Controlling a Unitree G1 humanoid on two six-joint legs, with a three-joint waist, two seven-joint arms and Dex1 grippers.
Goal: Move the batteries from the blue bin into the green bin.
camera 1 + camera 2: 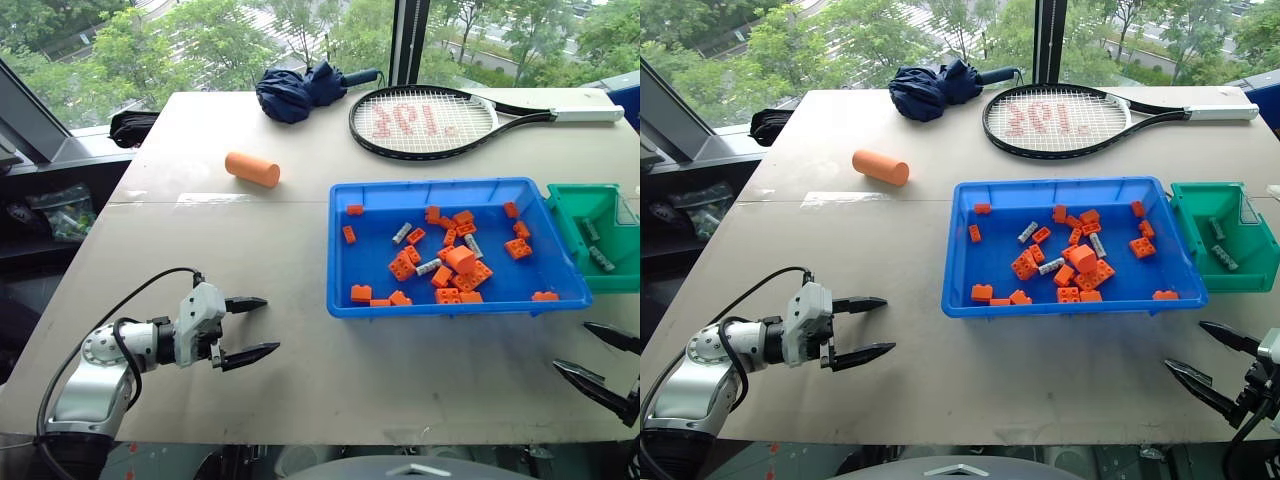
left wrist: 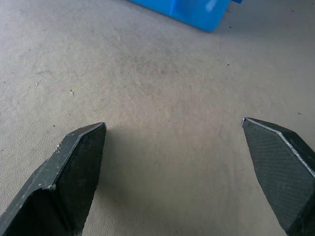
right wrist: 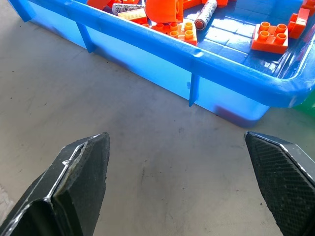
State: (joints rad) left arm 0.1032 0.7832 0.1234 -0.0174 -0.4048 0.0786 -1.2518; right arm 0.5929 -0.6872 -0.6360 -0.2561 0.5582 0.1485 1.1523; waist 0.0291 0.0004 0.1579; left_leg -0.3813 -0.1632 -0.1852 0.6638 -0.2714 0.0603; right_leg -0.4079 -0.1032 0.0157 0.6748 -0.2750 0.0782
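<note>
The blue bin (image 1: 440,187) sits on the table right of centre. Three silver-grey batteries lie in it among orange bricks: one (image 1: 402,232), another (image 1: 428,267) and a third (image 1: 473,245). The green bin (image 1: 580,188) stands against its right side with two batteries (image 1: 601,258) inside. My left gripper (image 1: 270,324) is open over bare table, well left of the blue bin, holding nothing. My right gripper (image 1: 570,345) is open and empty in front of the blue bin's near right corner. The right wrist view faces the blue bin's wall (image 3: 197,59), with a battery (image 3: 205,14) beyond the rim.
An orange foam cylinder (image 1: 252,169) lies on the table at the back left. A tennis racket (image 1: 425,122) and a folded navy umbrella (image 1: 300,92) lie behind the bins. Orange bricks (image 1: 460,260) crowd the blue bin's middle. The table's front edge is nearer to me than both grippers.
</note>
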